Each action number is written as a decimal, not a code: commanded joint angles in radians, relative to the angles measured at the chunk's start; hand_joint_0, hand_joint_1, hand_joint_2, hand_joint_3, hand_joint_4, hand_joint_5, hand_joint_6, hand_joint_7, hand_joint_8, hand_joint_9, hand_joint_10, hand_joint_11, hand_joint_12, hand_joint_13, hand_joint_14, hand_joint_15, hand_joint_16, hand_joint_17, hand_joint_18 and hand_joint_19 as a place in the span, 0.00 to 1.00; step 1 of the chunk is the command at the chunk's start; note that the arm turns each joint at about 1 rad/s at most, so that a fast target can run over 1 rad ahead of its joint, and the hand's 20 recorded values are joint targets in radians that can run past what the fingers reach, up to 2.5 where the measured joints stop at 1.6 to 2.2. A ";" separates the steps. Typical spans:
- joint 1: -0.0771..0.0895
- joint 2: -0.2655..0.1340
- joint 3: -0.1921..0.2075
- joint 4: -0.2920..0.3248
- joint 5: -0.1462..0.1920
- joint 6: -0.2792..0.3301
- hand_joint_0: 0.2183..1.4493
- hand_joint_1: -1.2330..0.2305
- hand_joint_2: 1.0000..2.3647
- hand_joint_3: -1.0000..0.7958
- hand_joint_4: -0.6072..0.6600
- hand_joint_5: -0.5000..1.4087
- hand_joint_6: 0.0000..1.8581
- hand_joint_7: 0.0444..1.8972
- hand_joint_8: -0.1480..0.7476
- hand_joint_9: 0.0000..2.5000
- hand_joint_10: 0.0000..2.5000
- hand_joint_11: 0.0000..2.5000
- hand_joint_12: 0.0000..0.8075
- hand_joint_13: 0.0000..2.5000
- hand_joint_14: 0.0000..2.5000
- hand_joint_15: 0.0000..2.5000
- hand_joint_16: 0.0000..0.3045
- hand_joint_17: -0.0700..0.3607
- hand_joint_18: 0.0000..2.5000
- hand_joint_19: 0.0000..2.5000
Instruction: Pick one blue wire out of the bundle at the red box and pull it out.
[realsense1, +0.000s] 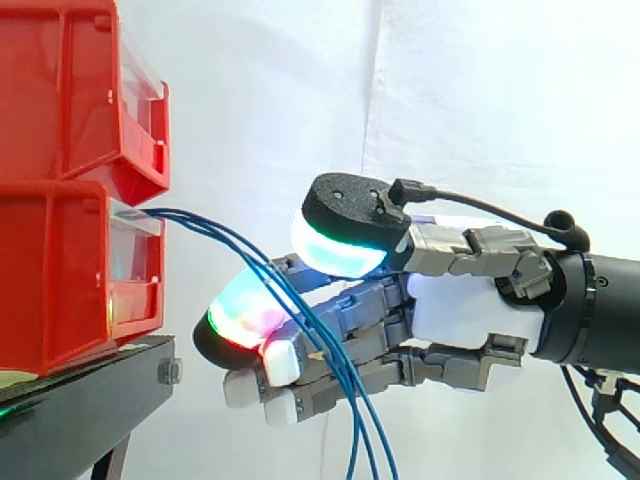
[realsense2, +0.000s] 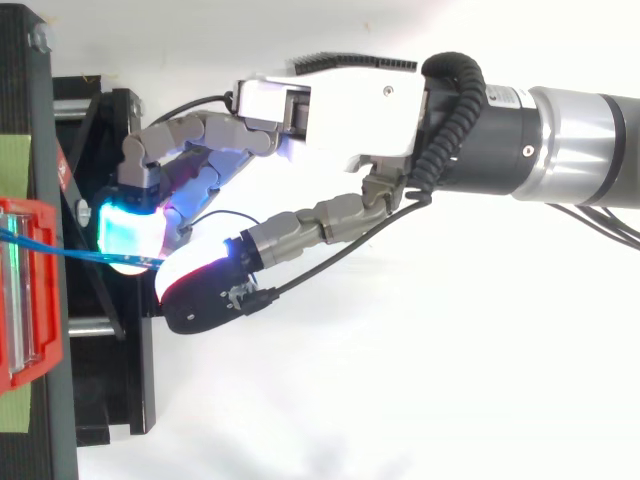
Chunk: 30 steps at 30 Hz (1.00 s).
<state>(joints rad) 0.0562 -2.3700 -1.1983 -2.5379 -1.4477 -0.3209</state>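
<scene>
So, the hand (realsense1: 460, 300) is sitting mid-frame in the side view and it's mostly open. The thumb is riding up top and the fingers are stretching out underneath, leaving a clear gap between the glowing pads (realsense1: 340, 245). As far as I'm seeing, it isn't gripping anything yet.

The blue wires (realsense1: 215, 232), looking like 3 strands, are running right through that gap and drooping to the bottom edge. I'm guessing it's lining up a pinch where the strands are fanning apart enough to catch just 1.

Moving left, the wires are coming out at the top front of the lower red bin (realsense1: 60, 280), just over its clear front panel (realsense1: 135, 260). The upper red bin (realsense1: 60, 90) is sitting on top of it, and both are resting on the black stand (realsense1: 80, 400). I can't tell what else the bins are holding.
</scene>
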 joint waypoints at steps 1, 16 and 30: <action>-0.001 0.000 0.000 -0.001 0.001 0.002 0.32 0.38 0.01 0.44 0.64 0.16 0.42 0.48 0.51 0.32 0.01 0.20 0.50 0.25 0.00 0.13 0.19 0.46 0.21 0.16; -0.003 0.000 0.000 -0.007 0.001 0.002 0.33 0.38 0.02 0.53 0.63 0.14 0.47 0.43 0.52 0.30 0.01 0.24 0.51 0.27 0.01 0.15 0.19 0.47 0.23 0.18; -0.001 0.000 0.009 -0.018 0.003 0.002 0.30 0.37 0.02 0.45 0.67 0.14 0.50 0.45 0.53 0.31 0.01 0.28 0.51 0.28 0.01 0.17 0.19 0.47 0.24 0.18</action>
<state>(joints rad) 0.0547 -2.3700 -1.1934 -2.5519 -1.4451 -0.3191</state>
